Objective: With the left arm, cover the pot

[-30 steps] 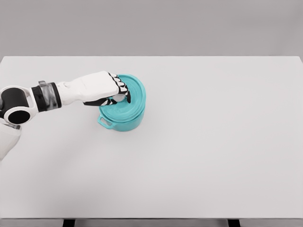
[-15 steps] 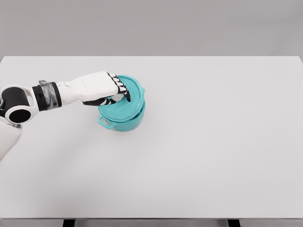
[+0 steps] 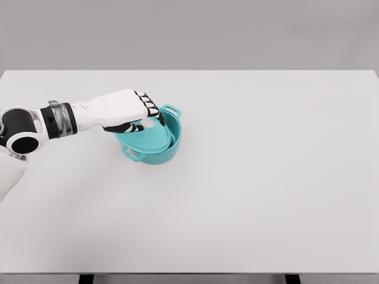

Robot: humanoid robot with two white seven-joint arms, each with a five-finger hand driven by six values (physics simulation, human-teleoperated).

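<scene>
Fingers (image 3: 148, 112) of the left hand (image 3: 127, 109) are opening off the knob of the lid (image 3: 145, 137), the black-and-white knuckles above it and the knob itself showing pale between thumb and fingers. The hand's white arm comes in from the left of the pot (image 3: 159, 137), its grey wrist band and dark elbow joint well to that side.

Pot and lid are the same teal. The pot is a low round casserole with a small loop handle at its far right and another at its near left. The lid is not seated — it sits tilted, its left edge riding over the pot's left rim and sticking out past it, its right edge dipped down inside, so a crescent of the pot's inner wall lies open on the right. Whether the lid's lower edge touches the pot's floor I cannot tell.

The pot stands on a plain white table (image 3: 266, 189), left of the middle and toward the far half. A grey wall rises behind the pot, beyond the table's far edge.
</scene>
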